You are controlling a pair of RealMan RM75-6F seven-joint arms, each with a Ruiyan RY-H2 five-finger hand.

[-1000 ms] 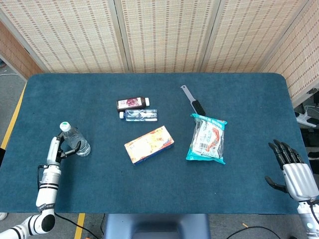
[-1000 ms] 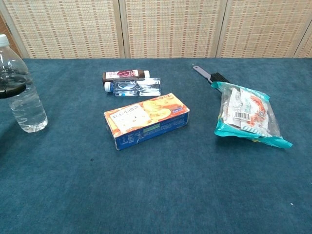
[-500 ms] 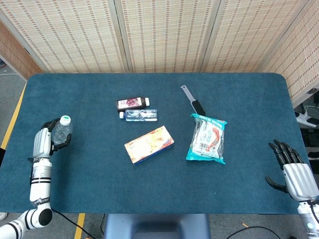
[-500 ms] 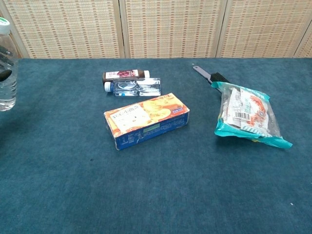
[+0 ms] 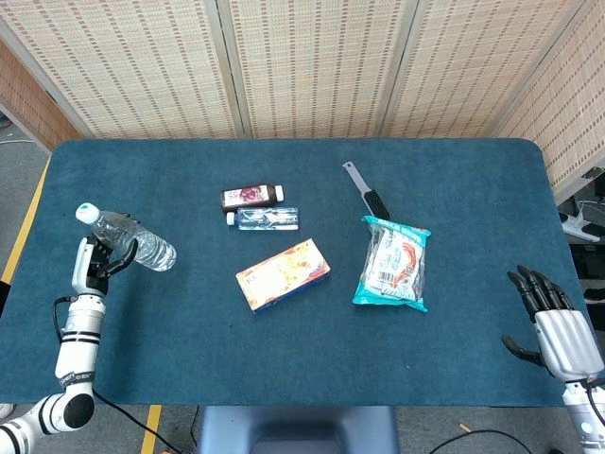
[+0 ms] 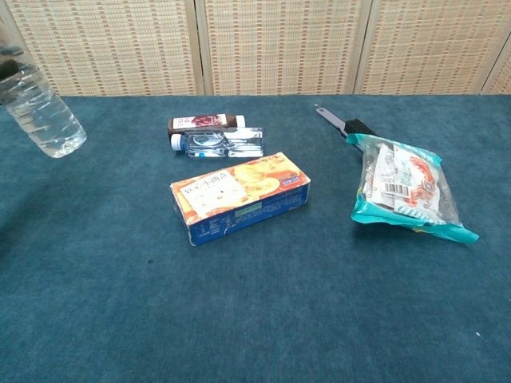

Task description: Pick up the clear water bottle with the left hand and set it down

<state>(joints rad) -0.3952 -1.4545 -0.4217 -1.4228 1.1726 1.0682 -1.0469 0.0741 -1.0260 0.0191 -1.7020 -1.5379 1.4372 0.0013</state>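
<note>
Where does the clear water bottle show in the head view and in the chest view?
Head view: clear water bottle at far left, tilted, held by the left hand.
Chest view: top-left corner, tilted, partly cropped.
Shared landmark: orange box, to its right in both.

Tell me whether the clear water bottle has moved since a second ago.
Yes. The clear water bottle was upright; now it tilts in the left robot hand, base toward the orange box, and in the chest view it sits higher against the screen behind the table.
</note>
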